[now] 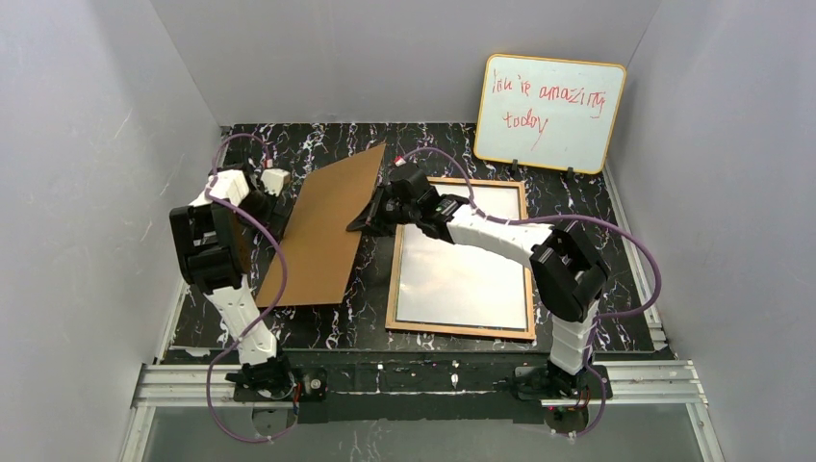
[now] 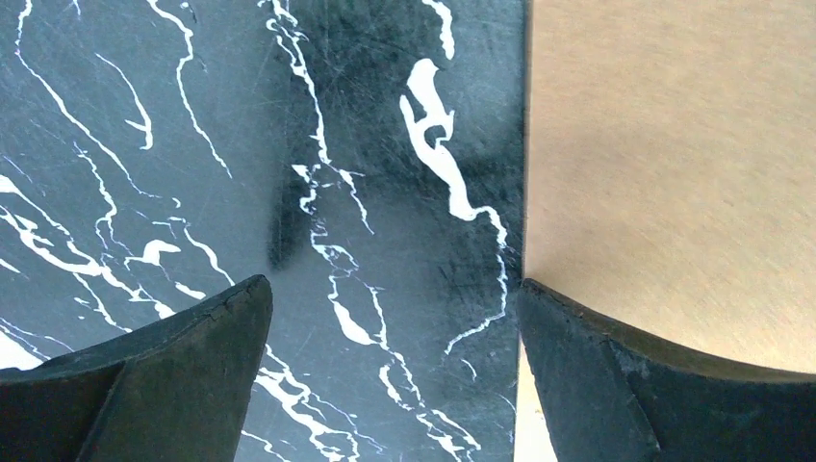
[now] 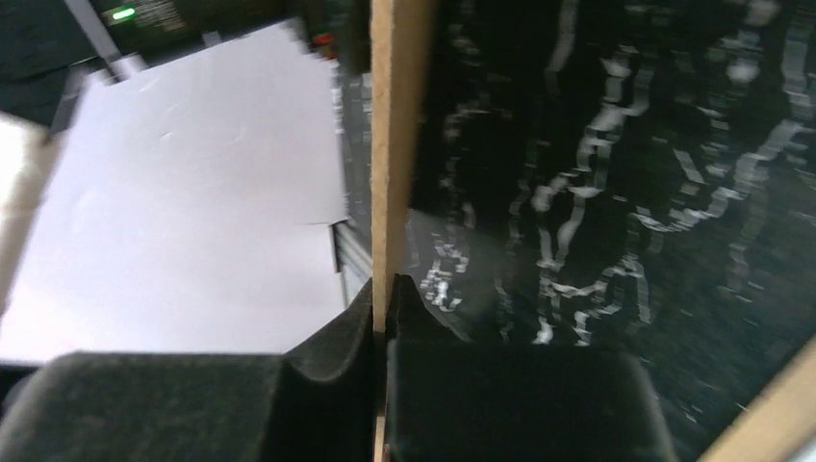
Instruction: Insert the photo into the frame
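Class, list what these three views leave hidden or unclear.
Top view: pale surface inside the frame, paper or bare glass; glare washes it out.
Left wrist view: backing panel runs off the right edge.
Right wrist view: white sheet blurred, unidentifiable.

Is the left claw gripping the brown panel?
No: in the left wrist view the left claw stands open over the marble table, with the brown panel off to one side.
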### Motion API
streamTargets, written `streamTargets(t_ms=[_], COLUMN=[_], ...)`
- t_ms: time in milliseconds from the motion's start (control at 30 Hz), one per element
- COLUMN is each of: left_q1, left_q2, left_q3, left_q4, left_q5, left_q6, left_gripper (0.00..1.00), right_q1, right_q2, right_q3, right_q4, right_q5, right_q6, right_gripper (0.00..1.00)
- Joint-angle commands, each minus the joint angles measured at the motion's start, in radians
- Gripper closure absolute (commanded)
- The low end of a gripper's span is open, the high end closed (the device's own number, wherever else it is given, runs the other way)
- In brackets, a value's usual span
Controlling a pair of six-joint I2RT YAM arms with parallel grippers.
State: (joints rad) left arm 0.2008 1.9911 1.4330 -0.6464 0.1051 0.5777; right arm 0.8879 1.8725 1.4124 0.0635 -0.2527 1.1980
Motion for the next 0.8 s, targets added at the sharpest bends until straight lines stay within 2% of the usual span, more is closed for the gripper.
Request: streamTargets(t_ms=[0,133,200,367,467,633,767], left_q1=[-0.024,-0.022,-0.022,-0.023,-0.023,-0.023,-0.026], left_q2=[-0.11,-0.257,-0.394,-0.656,-0.719,-0.755,-0.832], left_q3=[0.011,0.043,0.016,-0.101,-0.085,-0.008,-0.055], left_q4=[-0.144,-0.246,-0.262,-0.228,-0.27,-0.468,-0.464], left_q5=[0.243,0.426,0.517,0.678,0.714,0.789,0.819], left_q6=[0.034,0.279,0.393,0.552,0.592,0.747,0.847], left_gripper=[0.02,0.02,0.02,0.02,0.02,0.02,0.03], right_q1=[-0.017,-0.058,-0.086,-0.16,-0.197,-0.219,-0.222], right_q2=[-0.005,0.008,0.028,0.115,0.159,0.168,0.145], right_q3=[0.068,0.095,0.14,0.284,0.351,0.4,0.366], right_q4=[-0.023,-0.028,-0.038,-0.104,-0.098,-0.05,0.011], right_q5=[0.069,0.034,0.002,-0.102,-0.179,-0.227,-0.254], right_q6=[-0.018,0.024,0.043,0.138,0.22,0.302,0.368], right_gripper=[0.99,0.99,0.99,0.99,0.99,0.99,0.99])
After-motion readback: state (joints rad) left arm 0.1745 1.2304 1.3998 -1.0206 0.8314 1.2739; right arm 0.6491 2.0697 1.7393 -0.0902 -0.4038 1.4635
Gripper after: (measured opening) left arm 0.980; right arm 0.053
